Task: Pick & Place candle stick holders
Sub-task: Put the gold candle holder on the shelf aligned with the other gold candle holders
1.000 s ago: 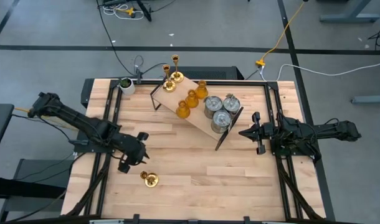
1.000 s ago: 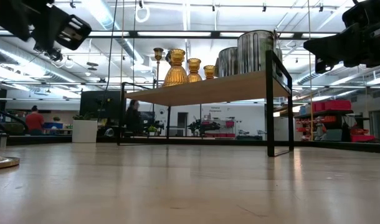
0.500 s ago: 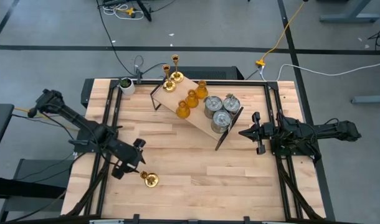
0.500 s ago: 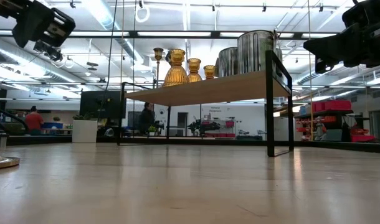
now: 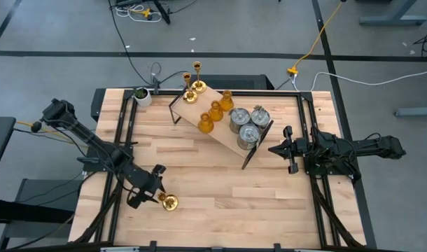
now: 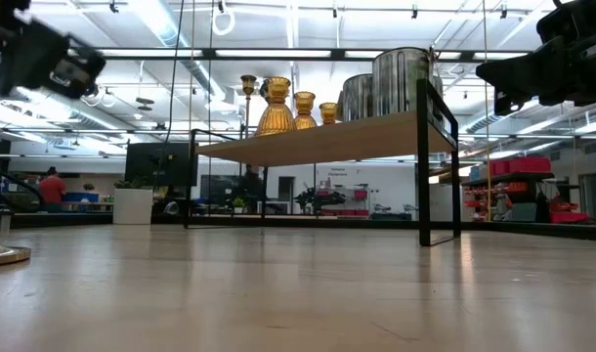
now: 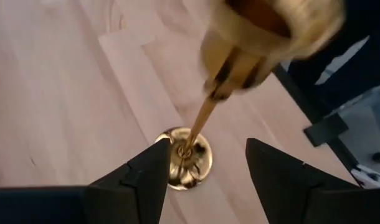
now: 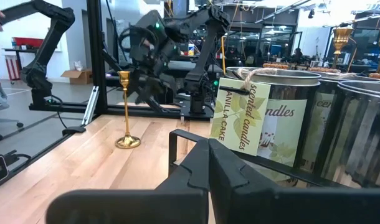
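Brass candle stick holder [image 5: 169,202] stands upright on the near-left part of the table [image 5: 220,189], apart from the raised shelf [image 5: 222,126] holding the others. Since a moment ago I see my left gripper [image 5: 155,187] has come nearer, now just beside the stick with its fingers [image 7: 146,180] spread either side, nothing grasped. My right gripper [image 5: 288,149] waits unmoved at right, clenched.

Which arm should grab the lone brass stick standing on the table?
Left. The left gripper is right beside the brass stick near the table's front-left, fingers open either side of its stem. The right gripper sits shut by the shelf, across the table.
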Controlling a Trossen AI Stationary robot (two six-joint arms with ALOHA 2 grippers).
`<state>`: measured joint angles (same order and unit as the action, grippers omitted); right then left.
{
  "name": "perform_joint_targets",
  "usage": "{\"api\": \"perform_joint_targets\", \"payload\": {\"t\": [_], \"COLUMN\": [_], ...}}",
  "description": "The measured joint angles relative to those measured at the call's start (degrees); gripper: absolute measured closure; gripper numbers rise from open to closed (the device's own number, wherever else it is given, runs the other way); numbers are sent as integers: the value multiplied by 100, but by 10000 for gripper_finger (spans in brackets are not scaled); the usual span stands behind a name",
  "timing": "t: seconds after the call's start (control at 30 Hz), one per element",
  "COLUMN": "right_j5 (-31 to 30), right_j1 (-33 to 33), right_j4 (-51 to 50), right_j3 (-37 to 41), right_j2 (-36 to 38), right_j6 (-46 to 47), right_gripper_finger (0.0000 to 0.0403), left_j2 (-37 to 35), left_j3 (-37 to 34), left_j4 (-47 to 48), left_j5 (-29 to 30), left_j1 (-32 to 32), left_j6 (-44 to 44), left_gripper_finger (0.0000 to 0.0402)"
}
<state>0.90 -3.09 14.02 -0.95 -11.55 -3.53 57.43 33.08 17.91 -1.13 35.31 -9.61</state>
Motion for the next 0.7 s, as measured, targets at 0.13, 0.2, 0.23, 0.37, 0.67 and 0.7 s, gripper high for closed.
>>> {"api": "perform_joint_targets", "payload": {"t": [0.13, 0.2, 0.23, 0.37, 0.67, 0.7], "right_j5": [1, 0, 0, -1, 1, -1], "right_j1": [-2, -1, 0, -2, 0, -1], "right_j4": [0, 0, 0, 0, 0, 0], "right_j3": [0, 0, 0, 0, 0, 0], "right_j2": [2, 0, 0, 0, 0, 1], "right_j6": [0, -1, 0, 0, 0, -1], "right_gripper_finger": [400, 400, 400, 400, 400, 400], "left_j2": [0, -2, -2, -4, -4, -4], "left_j3": [-428, -645, -754, -1054, -1261, -1261], "left_j4": [-587, -1024, -1286, -1945, -2341, -2415], "left_j5": [134, 157, 155, 245, 811, 869], "left_j1": [0, 37, 68, 179, 321, 321], "left_j6": [-510, -641, -665, -653, -267, -180], "left_gripper_finger": [184, 184, 184, 184, 184, 184]}}
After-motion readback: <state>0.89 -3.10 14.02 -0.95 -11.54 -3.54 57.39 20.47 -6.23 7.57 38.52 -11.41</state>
